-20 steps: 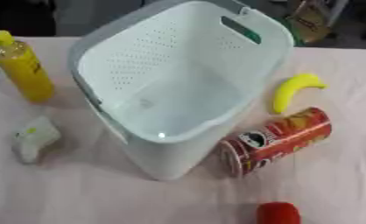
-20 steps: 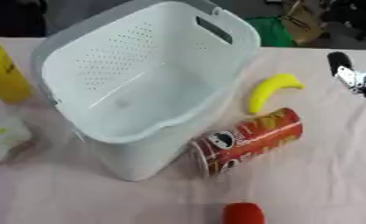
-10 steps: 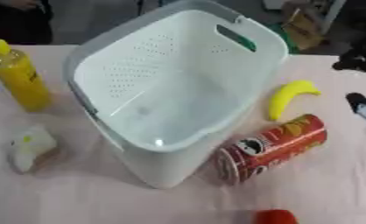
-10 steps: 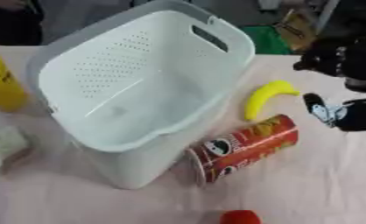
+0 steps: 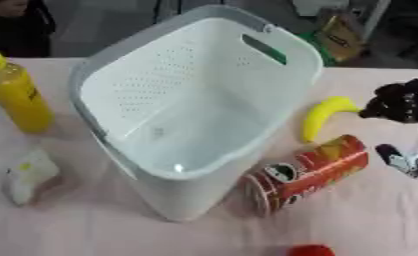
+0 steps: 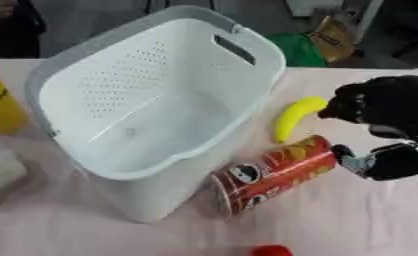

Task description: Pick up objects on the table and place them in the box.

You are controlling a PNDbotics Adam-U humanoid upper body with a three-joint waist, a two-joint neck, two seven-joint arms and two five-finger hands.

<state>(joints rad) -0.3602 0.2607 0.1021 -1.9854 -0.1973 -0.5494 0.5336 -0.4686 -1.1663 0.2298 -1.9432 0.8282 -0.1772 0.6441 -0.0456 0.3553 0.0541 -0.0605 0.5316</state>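
One robot hand in view: the right robot hand point(image 6: 389, 131), black, comes in from the right edge; its fingers are spread apart, with the thumb point(image 6: 351, 157) below them, and nothing lies between them.
Right robot hand position: in the air, above and to the right of the top end of the chips can and the banana; it touches neither one.
Box: a pale perforated basket point(image 5: 198, 102) with a grey rim and a slot handle stands mid-desk, tilted with its opening turned toward the camera.
Chips can: a red tube point(image 6: 275, 173) lies on its side just right of the basket's base; its long axis runs diagonally, the lid end toward the near left, the other end up toward the right robot hand.
Banana: yellow point(image 5: 323, 116), lying beside the basket's right wall, long axis roughly near to far, its far tip curving right.
Yellow bottle: upright point(image 5: 15, 94) at the far left.
White and yellow packet: point(image 5: 27, 172) on the desk point(image 5: 72, 225), near left.
Red object: point(image 5: 310, 250) at the near edge, only partly in view.
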